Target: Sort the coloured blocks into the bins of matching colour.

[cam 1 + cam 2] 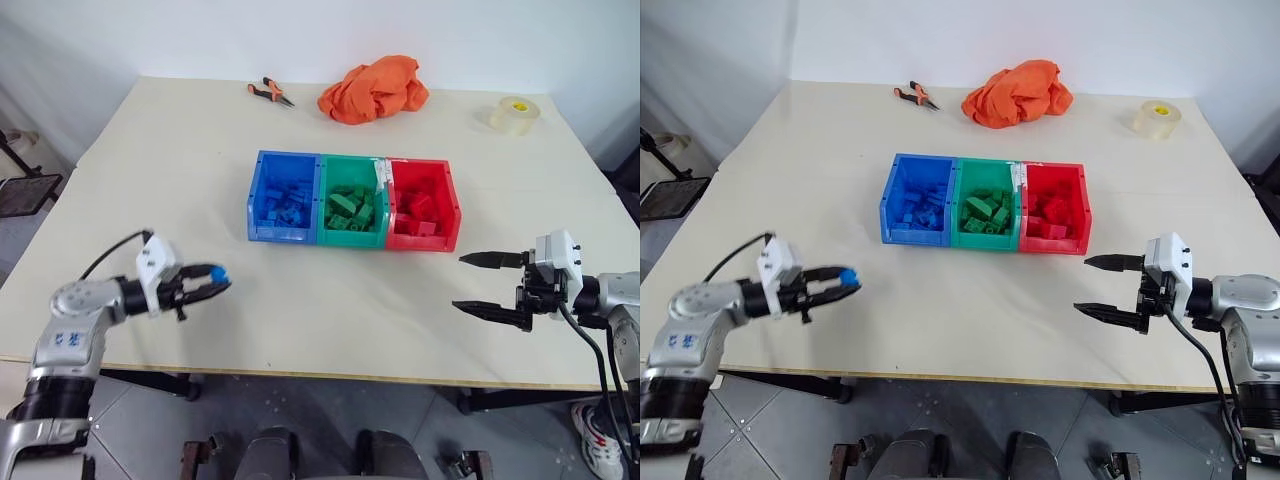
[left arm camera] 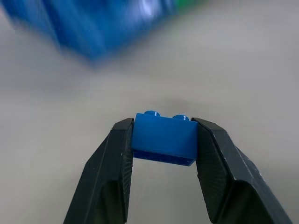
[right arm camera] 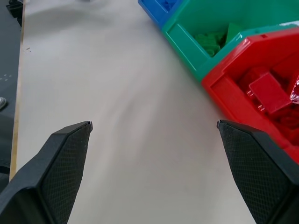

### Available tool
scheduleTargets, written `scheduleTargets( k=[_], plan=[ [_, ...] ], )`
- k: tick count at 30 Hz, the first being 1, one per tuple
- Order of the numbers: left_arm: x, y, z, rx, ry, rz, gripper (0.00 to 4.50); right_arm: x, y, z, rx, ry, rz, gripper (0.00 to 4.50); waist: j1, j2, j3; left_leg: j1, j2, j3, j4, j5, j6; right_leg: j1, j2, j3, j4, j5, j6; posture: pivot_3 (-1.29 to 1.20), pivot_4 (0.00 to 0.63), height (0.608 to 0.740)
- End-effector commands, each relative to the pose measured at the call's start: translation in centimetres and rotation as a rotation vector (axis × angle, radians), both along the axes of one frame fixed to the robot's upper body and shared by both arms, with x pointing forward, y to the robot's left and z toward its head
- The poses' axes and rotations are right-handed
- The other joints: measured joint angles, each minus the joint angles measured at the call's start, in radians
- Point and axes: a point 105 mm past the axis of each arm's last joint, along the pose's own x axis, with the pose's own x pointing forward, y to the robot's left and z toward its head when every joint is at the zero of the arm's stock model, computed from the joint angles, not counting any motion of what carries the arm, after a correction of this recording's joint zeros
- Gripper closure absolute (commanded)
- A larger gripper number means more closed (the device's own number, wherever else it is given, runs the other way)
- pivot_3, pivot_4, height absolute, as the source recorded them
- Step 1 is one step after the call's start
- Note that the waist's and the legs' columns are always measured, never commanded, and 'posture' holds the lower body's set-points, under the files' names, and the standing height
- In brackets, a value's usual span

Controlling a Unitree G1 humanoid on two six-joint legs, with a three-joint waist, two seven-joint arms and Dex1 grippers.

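My left gripper (image 1: 215, 281) is shut on a small blue block (image 2: 164, 138), held between its two black fingertips above the table's front left, in front and to the left of the bins. Three joined bins stand mid-table: the blue bin (image 1: 256, 215) holds blue blocks, the green bin (image 1: 349, 240) green blocks (image 1: 348, 209), and the red bin (image 1: 452, 205) red blocks (image 3: 267, 91). My right gripper (image 1: 474, 284) hangs open with nothing between its fingers at the front right, pointing toward the red bin.
At the table's far side lie orange-handled pliers (image 1: 270, 93), an orange cloth (image 1: 374, 89) and a roll of tape (image 1: 514, 114). The table's front edge (image 1: 320, 374) runs just below both grippers. Bare tabletop lies between the grippers and the bins.
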Motion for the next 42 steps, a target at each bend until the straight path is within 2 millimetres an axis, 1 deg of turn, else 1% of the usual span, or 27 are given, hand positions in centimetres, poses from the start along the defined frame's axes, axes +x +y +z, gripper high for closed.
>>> scheduleTargets(
  k=[1, 2, 4, 6, 8, 10, 12, 15, 17, 21, 24, 28, 30, 33, 36, 38, 42],
  plan=[
    [2.2, -2.7, 3.4, -0.045, -0.12, -0.021, 2.96, -0.1, -0.1, 1.1, 0.008, -0.043, -0.01, 0.0, 0.0, 0.0, 0.0, 0.0, 0.0, 0.0, 0.0, 0.0, 0.0, 0.0, 0.001, -0.002, 0.0, 0.0, 0.0, 0.0, 0.15, 0.74],
    [2.7, -3.1, 3.8, -0.052, -0.132, -0.022, 2.96, -0.1, -0.1, 1.0, 0.009, -0.044, -0.012, 0.0, 0.0, 0.0, 0.0, 0.0, 0.0, 0.001, 0.0, 0.0, 0.0, 0.0, 0.001, -0.002, 0.0, 0.0, 0.0, 0.0, 0.15, 0.74],
    [4.4, -4.7, 5.1, -0.065, -0.182, -0.039, 2.96, -0.1, -0.1, 1.0, 0.011, -0.045, -0.017, 0.0, 0.0, -0.001, 0.0, 0.0, -0.001, 0.002, 0.0, 0.0, 0.001, 0.0, 0.001, -0.001, 0.0, 0.0, 0.0, 0.0, 0.15, 0.74],
    [7.1, -6.0, 5.3, -0.041, -0.177, 0.002, 2.96, -0.2, 0.0, 0.9, 0.015, -0.048, -0.023, 0.0, 0.001, -0.001, 0.0, 0.0, -0.001, 0.003, 0.0, 0.001, 0.001, 0.0, 0.002, -0.001, 0.0, 0.0, 0.001, 0.0, 0.15, 0.74],
    [8.7, -6.5, 5.1, -0.038, -0.16, 0.039, 2.24, -0.3, 0.1, 0.8, 0.018, -0.049, -0.027, 0.0, 0.001, -0.002, 0.0, -0.001, -0.001, 0.004, 0.0, 0.001, 0.001, -0.001, 0.003, -0.002, -0.002, 0.0, 0.001, 0.0, 0.15, 0.74],
    [9.6, -6.5, 4.8, -0.025, -0.156, 0.066, 1.67, -0.3, 0.1, 0.9, 0.021, -0.054, -0.034, 0.0, -0.004, -0.002, 0.0, 0.0, -0.001, 0.004, 0.0, 0.001, 0.001, -0.001, 0.002, -0.001, -0.001, 0.001, 0.001, 0.0, 0.15, 0.74],
    [10.0, -6.6, 4.7, -0.02, -0.159, 0.068, 1.02, -0.5, 0.0, 0.9, 0.024, -0.057, -0.044, 0.0, -0.006, -0.002, 0.0, 0.0, -0.001, 0.006, -0.002, 0.001, 0.001, -0.002, 0.003, -0.001, -0.001, 0.001, 0.001, 0.0, 0.15, 0.74],
    [10.0, -6.7, 4.9, -0.019, -0.174, 0.052, 0.07, -0.9, -0.3, 0.8, 0.021, -0.054, -0.061, 0.0, -0.004, -0.003, 0.001, -0.001, 0.0, 0.007, -0.001, 0.001, 0.001, -0.004, 0.003, -0.001, -0.001, 0.001, 0.001, 0.0, 0.15, 0.74],
    [9.8, -6.5, 5.3, -0.024, -0.186, 0.032, 0.03, -1.1, -0.4, 0.8, 0.02, -0.052, -0.068, 0.0, -0.002, -0.004, 0.001, -0.001, 0.0, 0.006, 0.0, 0.001, 0.001, -0.003, 0.003, -0.001, -0.001, 0.001, 0.001, 0.0, 0.15, 0.74],
    [8.1, -6.3, 6.8, -0.082, -0.219, -0.076, 0.03, -1.1, -0.4, 0.9, 0.022, -0.054, -0.072, 0.0, 0.0, -0.004, 0.002, -0.002, 0.0, 0.006, 0.0, 0.001, 0.001, -0.003, 0.002, -0.001, -0.001, 0.001, 0.002, 0.0, 0.15, 0.74],
    [5.9, -5.0, 6.8, -0.043, -0.199, -0.109, 0.03, -0.8, -0.4, 1.0, 0.018, -0.055, -0.062, 0.0, -0.006, -0.004, 0.001, -0.001, 0.0, 0.005, 0.0, 0.001, 0.001, -0.003, 0.002, 0.0, -0.001, 0.001, 0.002, 0.0, 0.15, 0.74],
    [2.5, -2.9, 6.9, -0.145, -0.071, -0.147, 0.03, -0.2, -0.7, 1.3, 0.007, -0.055, -0.05, 0.0, -0.02, -0.004, 0.001, 0.0, 0.001, 0.005, 0.0, 0.002, 0.0, -0.003, 0.003, 0.0, 0.001, 0.001, 0.002, 0.0, 0.15, 0.74],
    [0.9, -1.7, 7.0, -0.162, -0.059, -0.147, 0.03, 0.1, -0.9, 1.5, 0.003, -0.055, -0.045, 0.0, -0.025, -0.004, 0.001, 0.0, 0.001, 0.004, 0.0, 0.002, 0.0, -0.003, 0.003, 0.0, 0.001, 0.001, 0.002, 0.0, 0.15, 0.74],
    [-1.2, 0.7, 6.4, -0.132, -0.046, -0.1, 0.03, 0.8, -1.2, 1.7, -0.004, -0.053, -0.04, 0.0, -0.027, -0.004, 0.001, 0.0, 0.001, 0.003, 0.0, 0.002, 0.0, -0.002, 0.002, 0.001, 0.0, 0.001, 0.002, 0.0, 0.15, 0.74],
    [-3.4, 3.7, 4.9, -0.114, 0.024, -0.035, 0.03, 1.8, -1.7, 1.8, -0.009, -0.055, -0.043, 0.0, -0.028, -0.003, 0.002, 0.0, 0.001, 0.002, -0.001, 0.002, 0.0, -0.001, 0.002, 0.001, -0.001, 0.001, 0.001, 0.0, 0.15, 0.74],
    [-4.3, 4.4, 4.4, -0.114, 0.056, -0.02, 0.03, 2.3, -1.8, 2.0, -0.01, -0.059, -0.042, 0.0, -0.03, -0.003, 0.002, 0.001, 0.001, 0.002, -0.001, 0.002, 0.0, -0.001, 0.001, 0.001, -0.001, 0.001, 0.001, 0.0, 0.15, 0.74],
    [-4.9, 5.1, 4.1, -0.137, 0.059, 0.012, 0.03, 3.1, -1.9, 2.1, -0.012, -0.068, -0.037, 0.0, -0.019, -0.002, 0.002, -0.001, 0.001, -0.002, 0.0, 0.002, 0.0, 0.0, 0.0, 0.004, -0.001, 0.0, 0.001, 0.0, 0.15, 0.74]
  ],
)
